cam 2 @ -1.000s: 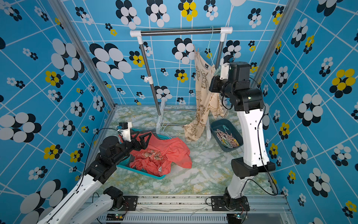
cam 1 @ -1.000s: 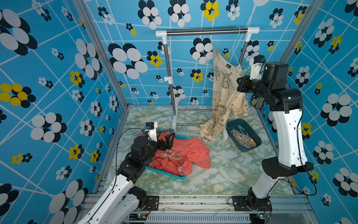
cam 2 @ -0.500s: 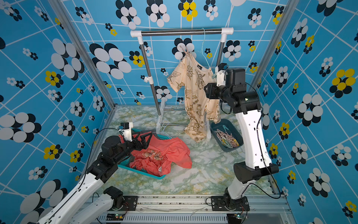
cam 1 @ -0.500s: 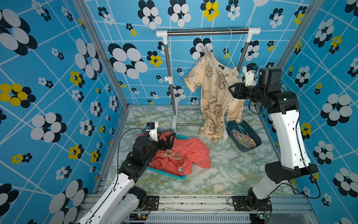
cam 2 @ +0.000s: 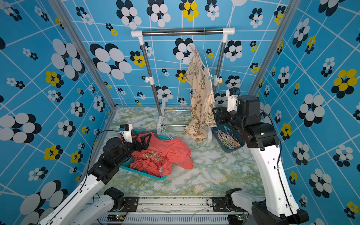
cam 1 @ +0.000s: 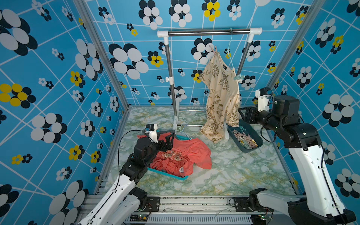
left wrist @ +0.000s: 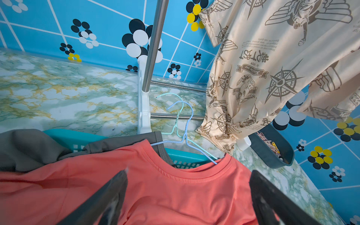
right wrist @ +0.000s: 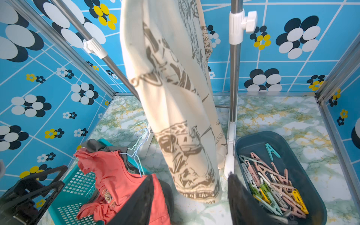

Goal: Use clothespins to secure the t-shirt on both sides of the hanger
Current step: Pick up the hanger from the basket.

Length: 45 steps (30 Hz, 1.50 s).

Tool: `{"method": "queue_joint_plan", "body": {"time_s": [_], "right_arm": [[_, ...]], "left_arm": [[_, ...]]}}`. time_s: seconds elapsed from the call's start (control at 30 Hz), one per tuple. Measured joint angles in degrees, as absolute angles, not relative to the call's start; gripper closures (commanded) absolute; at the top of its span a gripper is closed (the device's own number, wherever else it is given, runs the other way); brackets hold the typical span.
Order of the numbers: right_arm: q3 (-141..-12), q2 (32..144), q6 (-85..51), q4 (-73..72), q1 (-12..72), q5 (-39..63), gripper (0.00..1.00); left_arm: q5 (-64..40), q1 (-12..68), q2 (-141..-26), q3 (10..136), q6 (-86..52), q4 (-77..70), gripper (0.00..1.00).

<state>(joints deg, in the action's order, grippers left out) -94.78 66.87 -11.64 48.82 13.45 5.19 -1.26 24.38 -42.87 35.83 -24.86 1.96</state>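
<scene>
The right arm (cam 1: 311,165) is sitting lower than a second ago, its right gripper (cam 1: 242,115) beside the hem of the cream, brown-printed t-shirt (cam 1: 222,91), jaws standing partly apart and gripping nothing. The shirt is hanging by a pale wire hanger (cam 1: 231,36), a mint plastic clothespin (cam 1: 238,77) biting its shoulder nearer that arm. More pastel clothespins (right wrist: 272,183) are lying in a dark teal tray (right wrist: 292,161). The left gripper (left wrist: 191,202) is hovering wide open over a coral t-shirt (left wrist: 175,185)
</scene>
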Motion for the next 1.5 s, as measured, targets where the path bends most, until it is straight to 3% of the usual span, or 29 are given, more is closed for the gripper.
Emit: {"method": "queue_joint_plan", "body": {"time_s": [0.27,0.47,0.73,0.83,0.9,0.97,1.33,1.5], "right_arm": [[-79.66,64.40,-11.11,44.47,15.35,18.61,0.48],[-73.32,65.08,-8.97,43.18,26.30,18.55,0.49],[-62.65,66.61,-9.93,38.46,37.54,14.22,0.51],[-61.84,68.93,-10.63,36.32,40.16,12.21,0.52],[-61.84,70.72,-11.33,35.38,41.54,10.50,0.53],[-61.84,72.12,-12.05,34.70,42.24,9.28,0.53],[-61.28,75.50,-17.26,29.98,42.30,6.46,0.61],[-59.59,75.48,-19.11,28.91,42.33,4.75,0.61]], "left_arm": [[8.32,23.57,-37.17,35.83,-26.52,8.27,0.09],[14.24,20.40,-35.79,36.03,-30.13,13.61,0.15],[13.13,17.72,-41.39,39.20,-33.50,19.11,0.21],[12.49,17.19,-41.78,39.20,-33.78,20.71,0.43],[11.84,16.45,-41.80,39.20,-33.78,21.21,0.65],[10.76,15.79,-41.93,39.20,-33.61,21.43,0.75],[0.45,15.81,-51.75,39.18,-32.64,17.21,0.69],[-1.17,18.22,-57.76,39.77,-31.18,14.70,0.58]]}}
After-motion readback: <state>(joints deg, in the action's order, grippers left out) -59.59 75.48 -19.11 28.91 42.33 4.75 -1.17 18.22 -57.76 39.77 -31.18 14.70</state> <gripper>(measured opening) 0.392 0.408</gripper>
